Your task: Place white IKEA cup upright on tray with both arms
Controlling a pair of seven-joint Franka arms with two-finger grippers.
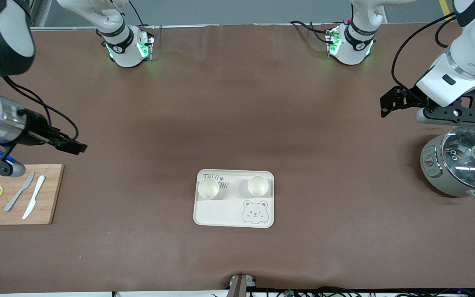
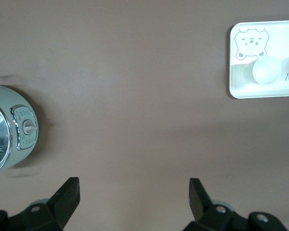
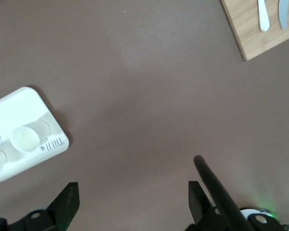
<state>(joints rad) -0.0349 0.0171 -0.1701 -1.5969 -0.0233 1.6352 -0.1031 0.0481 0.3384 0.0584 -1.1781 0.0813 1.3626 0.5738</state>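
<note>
Two white cups (image 1: 208, 188) (image 1: 258, 185) stand upright on the tray (image 1: 221, 214), well apart from both grippers; the task looks done. Left gripper (image 2: 134, 192) and right gripper (image 3: 133, 196) hang spread and empty, apparently pulled clear
</note>
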